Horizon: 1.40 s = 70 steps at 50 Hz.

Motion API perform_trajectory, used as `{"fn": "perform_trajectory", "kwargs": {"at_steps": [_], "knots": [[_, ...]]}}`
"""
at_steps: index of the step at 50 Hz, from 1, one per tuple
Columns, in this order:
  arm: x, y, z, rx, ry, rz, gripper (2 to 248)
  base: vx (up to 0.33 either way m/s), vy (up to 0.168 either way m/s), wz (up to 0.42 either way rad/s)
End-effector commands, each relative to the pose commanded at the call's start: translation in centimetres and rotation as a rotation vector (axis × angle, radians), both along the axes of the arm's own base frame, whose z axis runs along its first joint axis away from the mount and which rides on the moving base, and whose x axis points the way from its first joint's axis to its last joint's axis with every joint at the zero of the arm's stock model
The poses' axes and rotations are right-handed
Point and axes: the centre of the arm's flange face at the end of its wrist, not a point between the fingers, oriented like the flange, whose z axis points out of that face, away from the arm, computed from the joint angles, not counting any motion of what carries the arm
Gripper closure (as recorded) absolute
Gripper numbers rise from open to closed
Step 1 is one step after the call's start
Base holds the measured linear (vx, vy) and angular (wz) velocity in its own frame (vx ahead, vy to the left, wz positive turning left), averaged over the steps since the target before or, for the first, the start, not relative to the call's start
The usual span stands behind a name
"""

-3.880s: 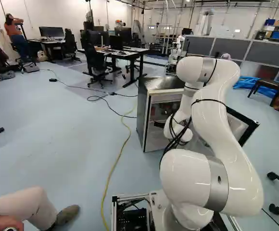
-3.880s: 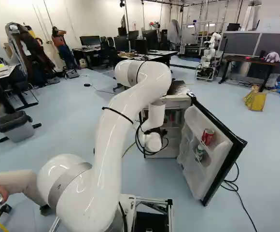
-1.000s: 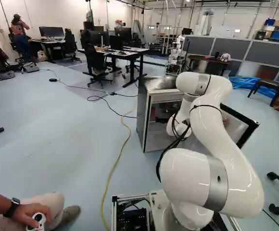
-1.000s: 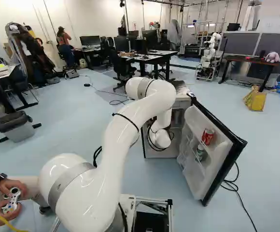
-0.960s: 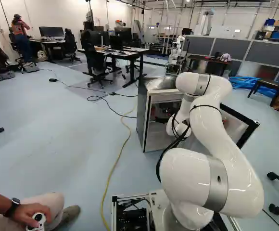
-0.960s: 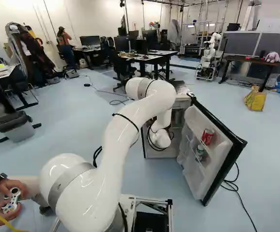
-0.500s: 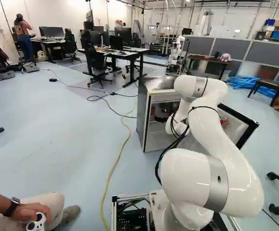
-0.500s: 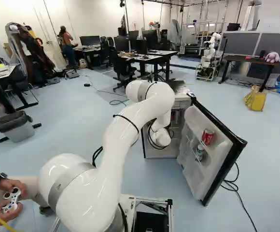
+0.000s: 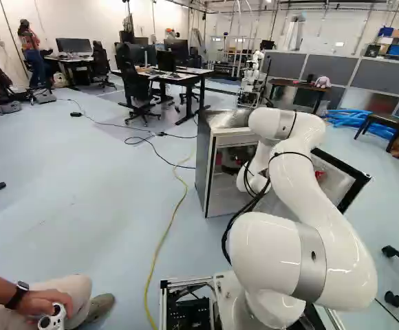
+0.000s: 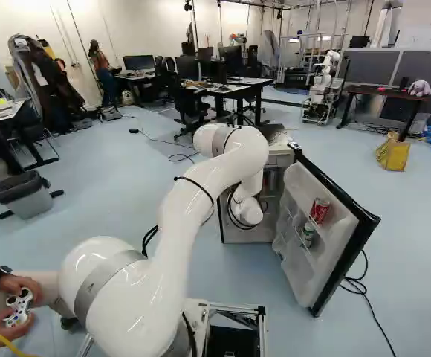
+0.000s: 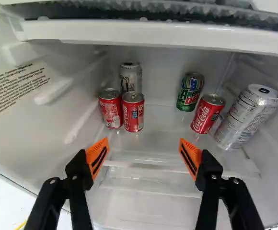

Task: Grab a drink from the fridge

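Observation:
In the wrist view my gripper (image 11: 144, 157) stands open, its orange pads apart with nothing between them. The left base view shows its fingers in the fridge; in the right base view the arm blocks them. Ahead, on the fridge shelf (image 11: 163, 136), two red cans (image 11: 133, 112) (image 11: 110, 108) stand side by side, with a silver can (image 11: 131, 77) behind. Across from them are a green can (image 11: 190, 92), another red can (image 11: 207, 113) and a large silver can (image 11: 247, 116). The fridge (image 9: 210, 158) is open. Its door (image 10: 327, 230) carries a red can (image 10: 319, 210) and a green-and-white container (image 10: 307, 234).
A white ledge (image 11: 144, 34) crosses above the cans, under a frosted compartment. The fridge's side wall (image 11: 28, 105) flanks the gripper. A cable (image 10: 368, 297) lies by the door. Another robot (image 10: 322, 85) stands far behind. A seated person's hands (image 10: 15, 294) hold a controller beside the base.
Since the oldest frames the arm has bent lower and reached further toward the fridge. Over the last second it has shifted only slightly. The base and fridge have stayed in place.

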Motion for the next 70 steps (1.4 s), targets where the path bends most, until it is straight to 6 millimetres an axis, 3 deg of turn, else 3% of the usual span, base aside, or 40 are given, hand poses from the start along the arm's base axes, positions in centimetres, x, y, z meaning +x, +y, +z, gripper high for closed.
{"fn": "perform_trajectory", "kwargs": {"at_steps": [11, 16, 17, 23, 53, 70], "knots": [[0.0, 0.0, 0.0, 0.0, 0.0, 0.0, 43, 0.0, 0.0, 0.0], [0.0, 0.0, 0.0, 0.0, 0.0, 0.0, 49, 0.0, 0.0, 0.0], [0.0, 0.0, 0.0, 0.0, 0.0, 0.0, 62, 0.0, 0.0, 0.0], [0.0, 0.0, 0.0, 0.0, 0.0, 0.0, 65, 0.0, 0.0, 0.0], [-0.2, -0.1, -0.6, -0.012, 0.071, -0.002, 63, 0.0, 0.0, 0.0], [0.8, 0.0, -0.9, -0.02, 0.059, 0.005, 63, 0.0, 0.0, 0.0]]}}
